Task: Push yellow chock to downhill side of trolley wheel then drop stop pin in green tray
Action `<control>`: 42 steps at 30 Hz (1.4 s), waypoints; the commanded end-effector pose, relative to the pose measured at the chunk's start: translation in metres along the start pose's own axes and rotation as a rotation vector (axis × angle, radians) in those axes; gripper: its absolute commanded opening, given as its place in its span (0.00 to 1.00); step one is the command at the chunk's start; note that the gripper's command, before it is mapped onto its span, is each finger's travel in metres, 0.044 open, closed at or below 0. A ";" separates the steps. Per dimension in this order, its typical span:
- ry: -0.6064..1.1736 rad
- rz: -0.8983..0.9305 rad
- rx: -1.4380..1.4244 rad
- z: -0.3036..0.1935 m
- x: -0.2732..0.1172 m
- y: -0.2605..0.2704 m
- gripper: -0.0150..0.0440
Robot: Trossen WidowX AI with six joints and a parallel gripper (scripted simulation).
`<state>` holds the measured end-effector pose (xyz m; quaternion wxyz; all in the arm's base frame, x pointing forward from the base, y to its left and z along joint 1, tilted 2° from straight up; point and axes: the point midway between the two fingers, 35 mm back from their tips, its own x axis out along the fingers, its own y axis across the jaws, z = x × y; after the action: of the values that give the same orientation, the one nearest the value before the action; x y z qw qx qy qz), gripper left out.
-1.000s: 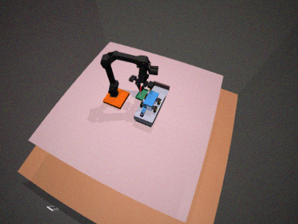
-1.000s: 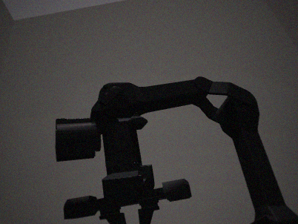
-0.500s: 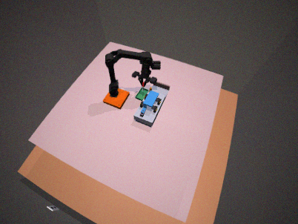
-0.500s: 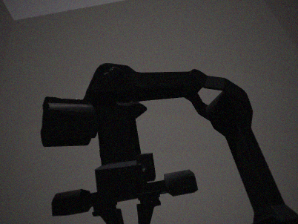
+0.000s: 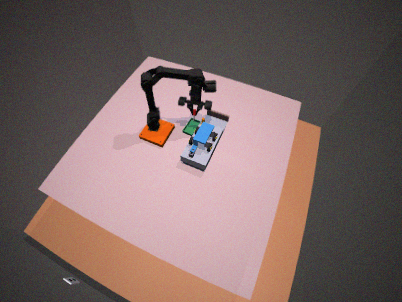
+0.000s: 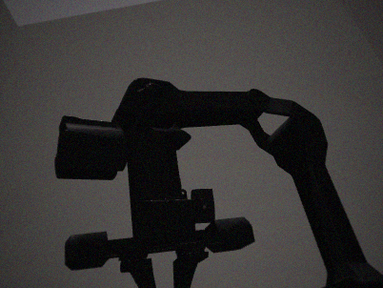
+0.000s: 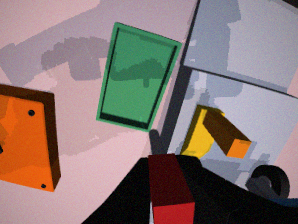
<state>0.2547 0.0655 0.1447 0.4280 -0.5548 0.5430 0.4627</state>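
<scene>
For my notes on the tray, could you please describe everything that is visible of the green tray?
The green tray is a shallow, four-sided open box with a plain, matte, plastic-looking surface, low walls and a flat floor. It lies level and right side up on the pink surface, beside the ramp, on the same side as the orange base plate. Shadow falls across its floor, and its inner edges look dark. Nothing is seen inside it, and the gripper does not appear to touch it.
</scene>
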 end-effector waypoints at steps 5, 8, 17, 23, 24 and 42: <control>-0.046 -0.014 -0.240 -0.002 0.003 0.002 0.25; -0.062 -0.023 -0.330 -0.003 0.003 0.003 0.25; -0.107 -0.055 -0.599 -0.004 0.003 0.003 0.25; -0.133 -0.084 -0.778 -0.006 0.003 0.003 0.25; -0.137 -0.090 -0.808 -0.006 0.003 0.003 0.25; -0.172 -0.175 -1.179 -0.008 0.003 0.003 0.25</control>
<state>0.2531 0.0567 0.1452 0.1317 -0.7026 0.1189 0.6891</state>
